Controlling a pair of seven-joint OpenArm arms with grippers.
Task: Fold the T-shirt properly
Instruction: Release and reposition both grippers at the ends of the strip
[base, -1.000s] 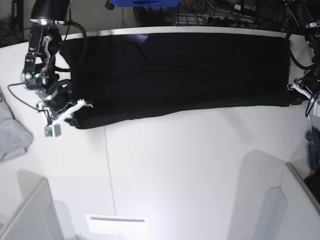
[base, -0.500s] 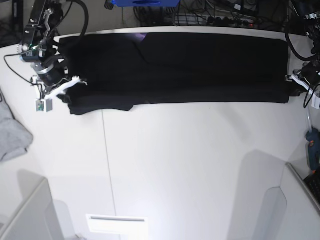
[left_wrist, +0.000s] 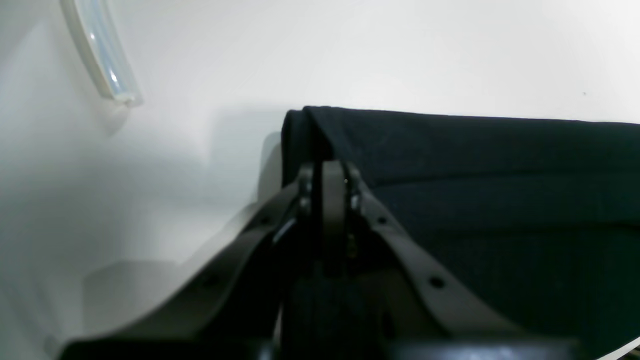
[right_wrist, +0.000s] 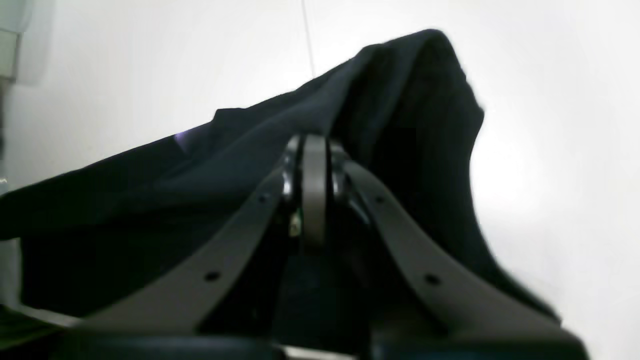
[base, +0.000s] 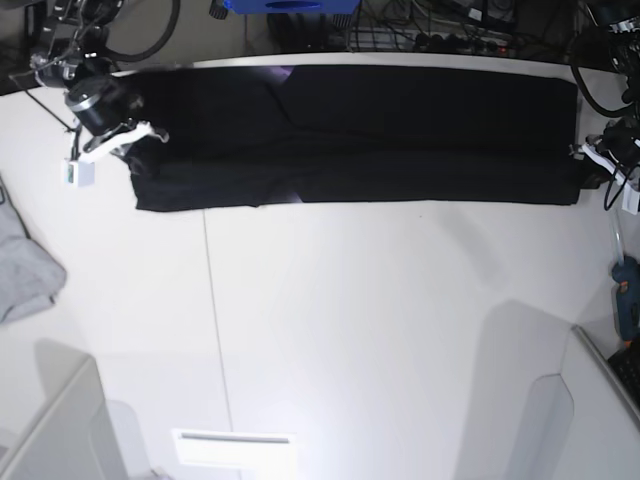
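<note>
The black T-shirt (base: 360, 130) lies as a long folded band across the far side of the white table (base: 380, 330), with a bit of purple neckband (base: 288, 72) at its far edge. In the base view my right gripper (base: 140, 135) is at the band's left end and my left gripper (base: 590, 165) at its right end. The right wrist view shows the right gripper (right_wrist: 314, 150) shut on a raised bunch of the black cloth (right_wrist: 400, 100). In the left wrist view, the left gripper (left_wrist: 327, 182) is shut on the folded corner of the shirt (left_wrist: 475, 165), raised over the table.
A light grey garment (base: 22, 265) lies at the table's left edge. A blue tool (base: 627, 295) sits at the right edge, and a clear tube (left_wrist: 102, 60) hangs near the left gripper. Cables and a blue box (base: 290, 5) line the back. White bin walls (base: 50, 430) rise at the front corners.
Both grippers have moved toward the far side of the table with the cloth in them. The shirt's near edge has drawn back and now runs straight.
</note>
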